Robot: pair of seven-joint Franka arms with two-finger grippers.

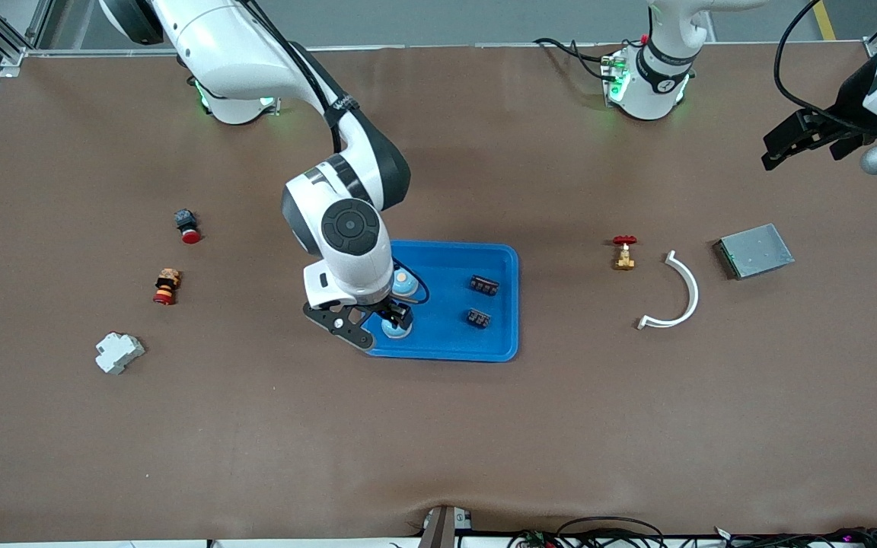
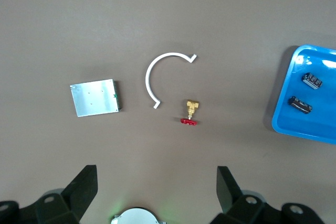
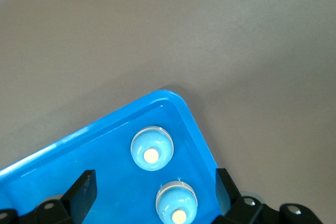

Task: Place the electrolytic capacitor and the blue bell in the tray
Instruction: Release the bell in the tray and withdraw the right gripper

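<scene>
Nearest the front camera inside the shallow bright blue rectangular plastic tray [image 1: 499, 262] sits one of two light blue dome-shaped bells [image 1: 397, 327]; the second bell [image 1: 405, 283] is just above it in the front view, both at the tray's right-arm end. The right wrist view shows both bells [image 3: 151, 149] [image 3: 177, 203] resting on the tray floor near a rounded corner, untouched.

Two small black ribbed capacitor-like parts [image 1: 483, 285] [image 1: 478, 318] lie in the tray toward the left arm's end, apart from each other.

Right gripper [image 1: 391, 316] is over the nearer bell with fingers spread, pinching nothing. Left gripper [image 1: 804, 141] waits up over the left arm's end of the table, fingers spread, empty.

Judgement: bells and capacitors are all in the tray, so the task looks done or nearly so; only the right arm's retreat is left.

Outside the tray: brass valve with red handle [image 1: 624, 252], white curved plastic strip [image 1: 678, 293], grey metal plate [image 1: 754, 250], white plastic block [image 1: 119, 352], and two small red-tipped parts [image 1: 186, 225] [image 1: 166, 287].
</scene>
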